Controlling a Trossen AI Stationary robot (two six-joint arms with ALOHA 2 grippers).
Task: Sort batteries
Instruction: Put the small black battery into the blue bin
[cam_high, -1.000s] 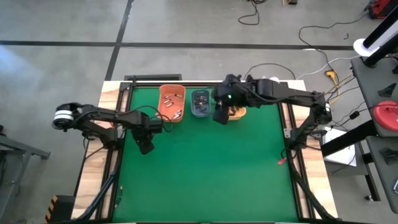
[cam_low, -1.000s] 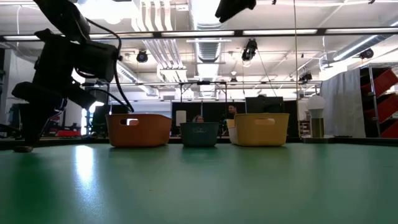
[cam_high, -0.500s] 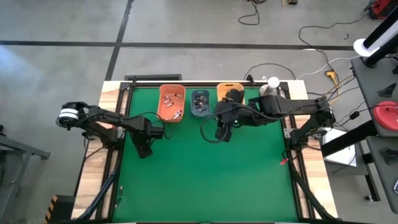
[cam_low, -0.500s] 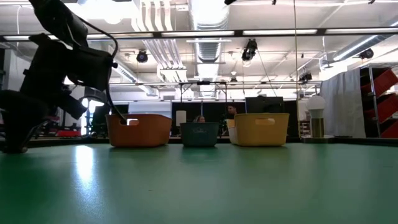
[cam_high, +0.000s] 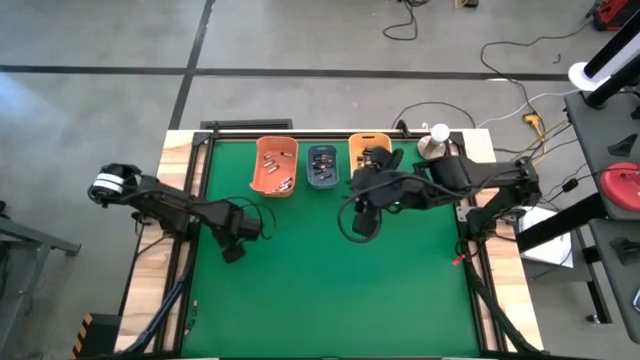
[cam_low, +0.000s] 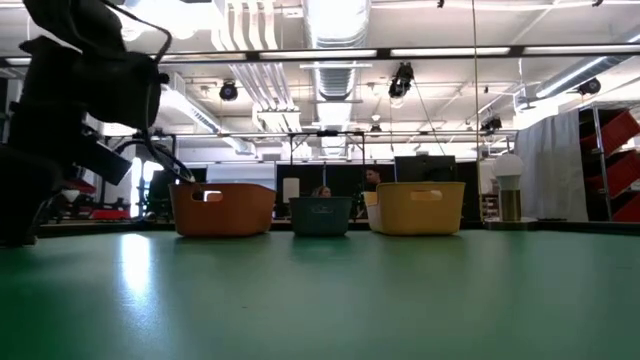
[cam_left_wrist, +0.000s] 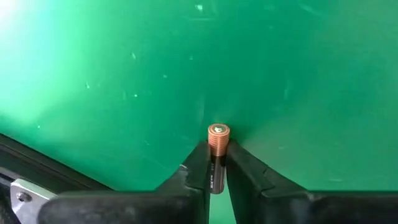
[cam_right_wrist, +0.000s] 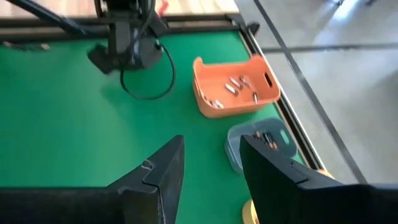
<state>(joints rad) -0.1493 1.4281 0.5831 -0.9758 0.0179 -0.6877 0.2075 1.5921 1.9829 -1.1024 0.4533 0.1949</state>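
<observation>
Your left gripper is clamped on a copper-topped battery, low over the green mat at the table's left side. Your right gripper hangs with fingers apart and nothing between them, near the table's middle. Along the far edge, the orange bin and blue-grey bin already hold batteries; the yellow bin sits mostly hidden. Only a couple of loose batteries show, at the mat's left edge, so you look nearly finished.
</observation>
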